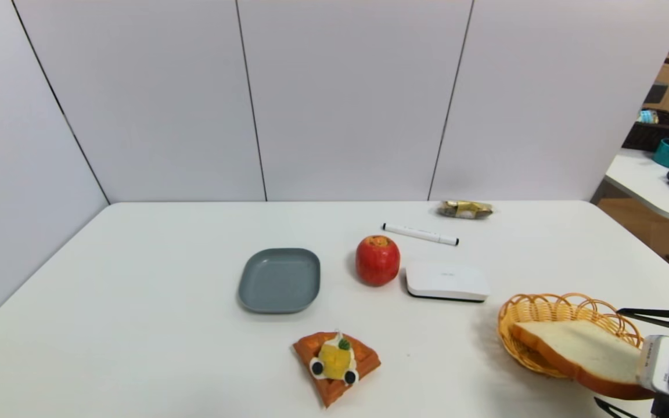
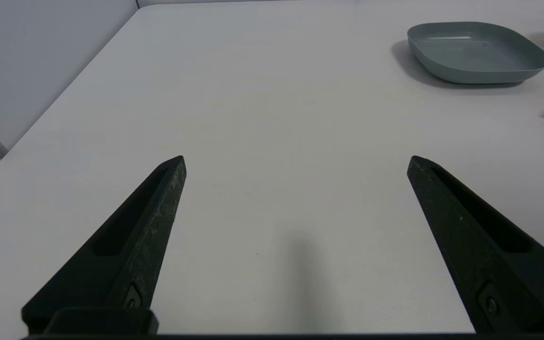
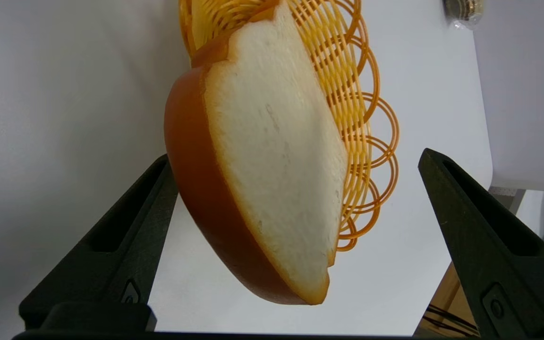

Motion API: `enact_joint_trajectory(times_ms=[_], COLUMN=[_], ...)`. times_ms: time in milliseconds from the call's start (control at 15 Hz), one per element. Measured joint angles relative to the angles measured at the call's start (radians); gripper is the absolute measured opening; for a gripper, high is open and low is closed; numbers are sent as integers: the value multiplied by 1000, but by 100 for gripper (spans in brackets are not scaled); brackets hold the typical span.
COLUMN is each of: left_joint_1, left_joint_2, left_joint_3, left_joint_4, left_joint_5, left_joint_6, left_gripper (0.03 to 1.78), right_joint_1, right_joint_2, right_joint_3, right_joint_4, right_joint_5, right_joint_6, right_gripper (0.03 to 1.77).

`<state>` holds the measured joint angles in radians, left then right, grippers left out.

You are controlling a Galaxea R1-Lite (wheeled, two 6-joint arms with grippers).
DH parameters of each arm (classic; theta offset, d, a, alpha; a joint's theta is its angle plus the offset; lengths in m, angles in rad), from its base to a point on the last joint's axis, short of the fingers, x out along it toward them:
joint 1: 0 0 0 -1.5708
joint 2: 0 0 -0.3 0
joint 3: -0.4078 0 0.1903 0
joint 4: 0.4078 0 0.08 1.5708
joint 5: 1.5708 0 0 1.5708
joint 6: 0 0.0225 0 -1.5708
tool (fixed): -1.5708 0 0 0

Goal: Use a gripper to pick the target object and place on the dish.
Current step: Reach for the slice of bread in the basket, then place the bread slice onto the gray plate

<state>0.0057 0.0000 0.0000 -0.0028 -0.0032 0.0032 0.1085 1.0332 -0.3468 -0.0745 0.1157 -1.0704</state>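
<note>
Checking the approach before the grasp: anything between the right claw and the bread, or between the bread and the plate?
Nothing visible blocks the right claw: its jaws stand open around the bread slice, which leans on the wicker basket. Toward the blue-grey plate, the white box and apple sit near the straight path; the waffle lies nearer the robot.

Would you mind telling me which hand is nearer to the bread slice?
Right. The right hand, open, has the bread slice between its fingers; the left hand hangs far off over bare table.
</note>
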Motion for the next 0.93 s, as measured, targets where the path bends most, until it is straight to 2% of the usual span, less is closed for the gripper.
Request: enact_joint_trajectory(times_ms=[200,267,533,733,800,933], left_joint_1=[0,0,0,0,0,0], left_joint_2=[0,0,0,0,0,0], left_joint_3=[0,0,0,0,0,0], left_joint_4=[0,0,0,0,0,0], left_joint_5=[0,0,0,0,0,0], left_joint_6=[0,0,0,0,0,0], left_gripper=[169,169,169,169,169,169], right_joint_1=[-1,-2,-2,-2,-2,-2], right_joint_2=[8,10,9,5,3,-3], right_joint_3=[-4,-6,-5,-1,0,3], right_joint_4=[-2,-5,-14,-14,-14,-14], right_joint_5=[0,0,2,8,9,9], right_joint_6=[2,4,9,11,11,11], right_gripper=[171,164,103,70,23,20])
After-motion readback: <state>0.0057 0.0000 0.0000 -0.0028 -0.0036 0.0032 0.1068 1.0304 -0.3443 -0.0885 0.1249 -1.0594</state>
